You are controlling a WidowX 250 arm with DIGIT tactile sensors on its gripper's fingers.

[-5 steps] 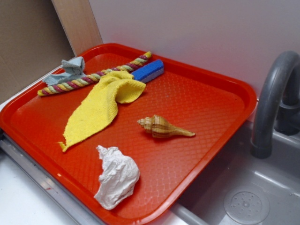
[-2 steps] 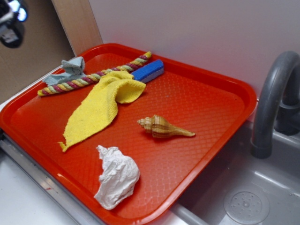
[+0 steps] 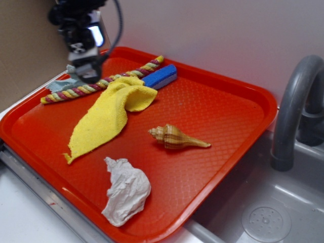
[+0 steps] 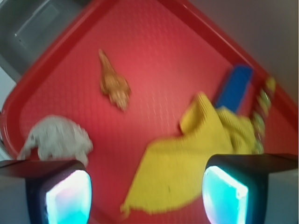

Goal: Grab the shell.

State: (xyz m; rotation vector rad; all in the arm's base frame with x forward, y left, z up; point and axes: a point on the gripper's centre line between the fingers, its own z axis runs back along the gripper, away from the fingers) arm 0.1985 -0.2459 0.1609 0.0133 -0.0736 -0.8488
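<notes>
The shell (image 3: 176, 137), tan with brown stripes, lies on its side near the middle of the red tray (image 3: 228, 109), spire to the left and thin tail to the right. The wrist view shows the shell (image 4: 113, 82) well ahead of the fingers. My gripper (image 3: 83, 61) hangs high over the tray's back left corner, far from the shell. Its two fingers (image 4: 67, 196) stand wide apart with nothing between them, over the yellow cloth (image 4: 187, 168).
On the tray lie a yellow cloth (image 3: 109, 114), a crumpled white lump (image 3: 125, 190), a blue block (image 3: 160, 77), a striped rope (image 3: 101, 82) and a grey rag (image 3: 71, 81). A grey sink (image 3: 268, 212) with a faucet (image 3: 296, 101) sits right of the tray.
My gripper has come into the exterior view from the top left and moved right and down over the tray's back left corner. Nothing on the tray has moved.
</notes>
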